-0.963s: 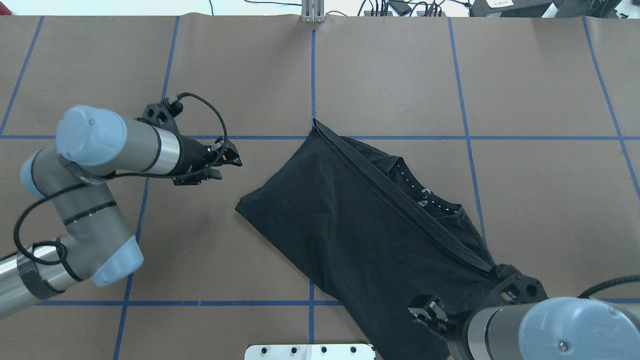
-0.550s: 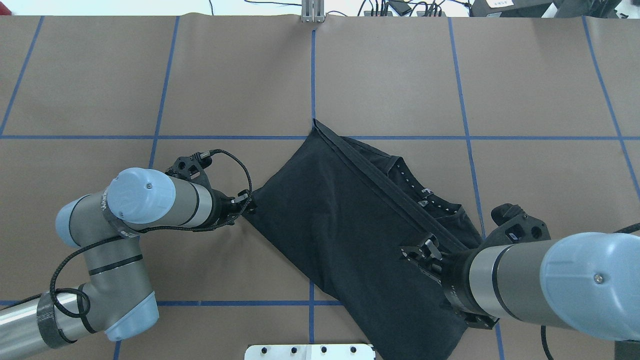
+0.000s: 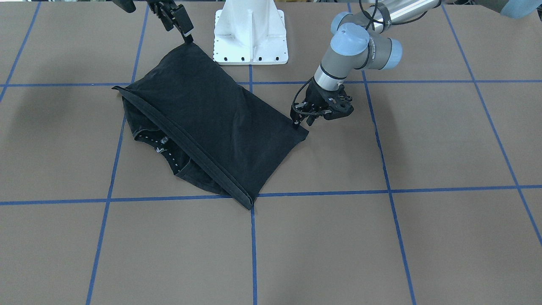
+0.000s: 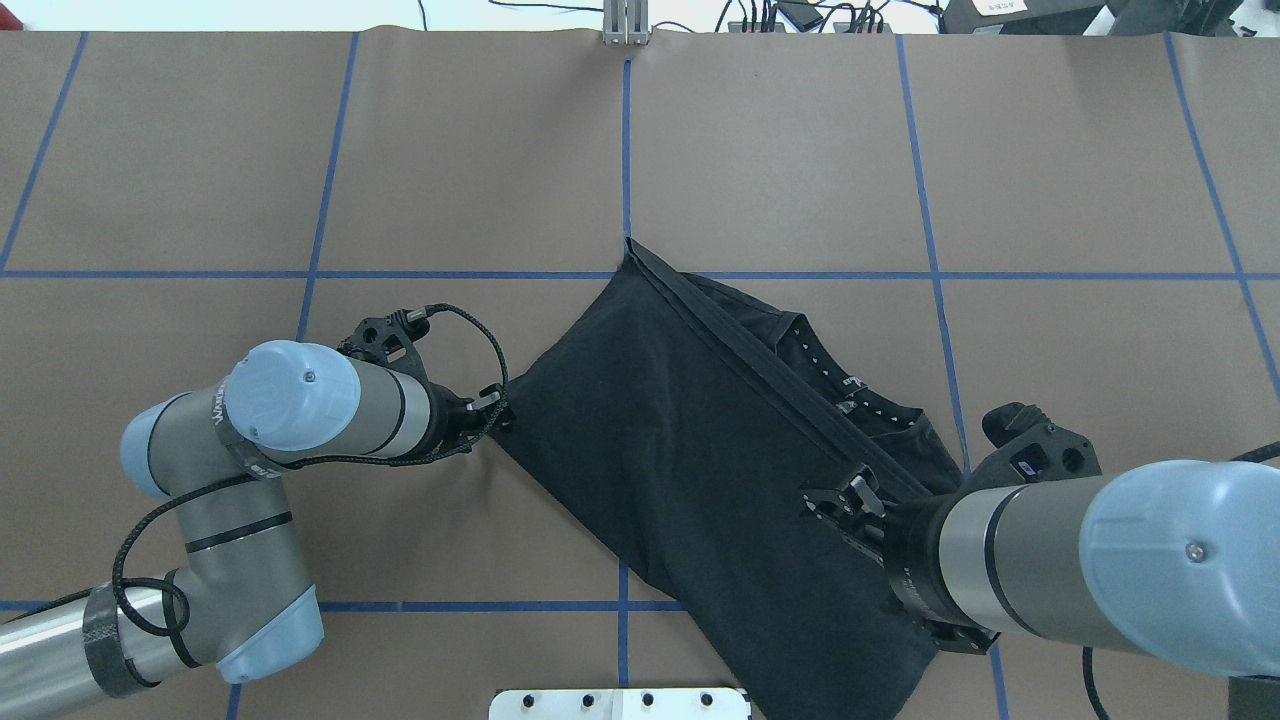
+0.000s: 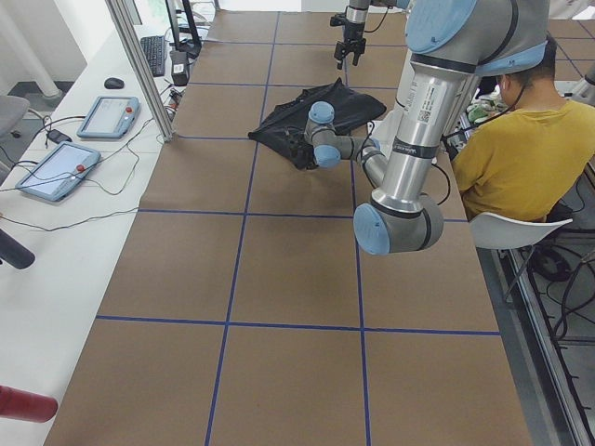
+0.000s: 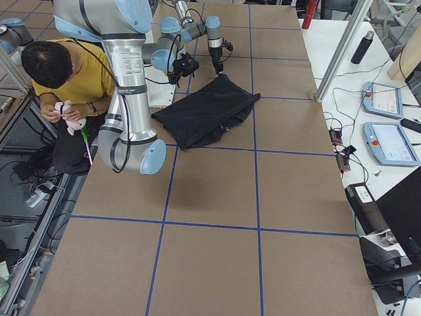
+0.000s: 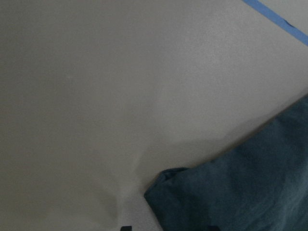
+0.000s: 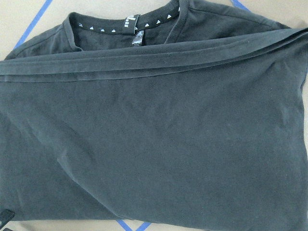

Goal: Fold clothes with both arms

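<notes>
Since a second ago, your left tool [image 4: 499, 412] has swung from upper left to the black T-shirt's [image 4: 680, 440] left corner, jaws parted astride it, gripping nothing. Your right tool [image 4: 838, 500] has come over the shirt at lower right, open, empty. The shirt lies folded mid-desk [image 4: 200, 150].

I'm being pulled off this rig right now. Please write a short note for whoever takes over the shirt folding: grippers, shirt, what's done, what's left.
Left gripper: open and low at the T-shirt's left corner, jaws either side of it, apparently not clamped.
Right gripper: open, raised above the shirt's near right part, holding nothing.
Shirt: lies diagonally on the table, collar showing at the far right.
Done: folded over once, hem band lying across it.
Left: grasp the corners and make the remaining folds.
</notes>
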`<state>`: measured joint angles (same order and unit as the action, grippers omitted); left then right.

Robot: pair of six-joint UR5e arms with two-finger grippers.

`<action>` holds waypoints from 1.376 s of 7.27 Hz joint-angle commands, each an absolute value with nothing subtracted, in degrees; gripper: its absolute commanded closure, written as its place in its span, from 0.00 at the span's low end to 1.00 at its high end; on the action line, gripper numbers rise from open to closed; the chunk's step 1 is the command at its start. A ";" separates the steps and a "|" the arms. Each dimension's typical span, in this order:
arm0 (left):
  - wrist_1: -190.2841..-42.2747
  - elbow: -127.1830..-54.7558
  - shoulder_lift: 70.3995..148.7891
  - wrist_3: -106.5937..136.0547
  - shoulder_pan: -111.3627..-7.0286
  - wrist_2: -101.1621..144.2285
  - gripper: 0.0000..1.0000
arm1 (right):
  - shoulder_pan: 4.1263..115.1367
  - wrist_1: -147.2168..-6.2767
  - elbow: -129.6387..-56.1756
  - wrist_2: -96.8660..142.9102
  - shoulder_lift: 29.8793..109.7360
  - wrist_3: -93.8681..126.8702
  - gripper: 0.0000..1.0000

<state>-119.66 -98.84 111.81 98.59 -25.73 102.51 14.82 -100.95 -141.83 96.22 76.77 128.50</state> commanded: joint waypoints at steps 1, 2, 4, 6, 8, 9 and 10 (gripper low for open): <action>-119.79 -97.83 111.97 98.44 -25.58 102.48 0.43 | 13.72 -104.30 -141.94 96.15 76.38 128.50 0.00; -119.88 -97.47 111.97 98.44 -25.58 102.48 0.43 | 13.80 -104.50 -142.03 96.15 76.46 128.50 0.00; -119.97 -97.47 112.32 98.52 -25.58 102.48 1.00 | 13.71 -106.07 -142.21 96.06 76.55 128.32 0.00; -120.06 -98.34 112.41 98.44 -26.01 102.57 1.00 | 13.80 -106.61 -142.21 95.98 76.64 127.97 0.00; -119.97 -100.36 112.41 98.26 -27.50 102.66 1.00 | 13.80 -107.31 -142.38 95.89 76.55 127.71 0.00; -119.88 -101.42 112.33 98.00 -28.47 102.83 1.00 | 13.80 -107.31 -142.47 95.89 76.55 127.71 0.00; -119.97 -100.82 112.06 91.91 -30.56 102.57 1.00 | 13.97 -107.23 -142.38 95.89 76.55 127.71 0.00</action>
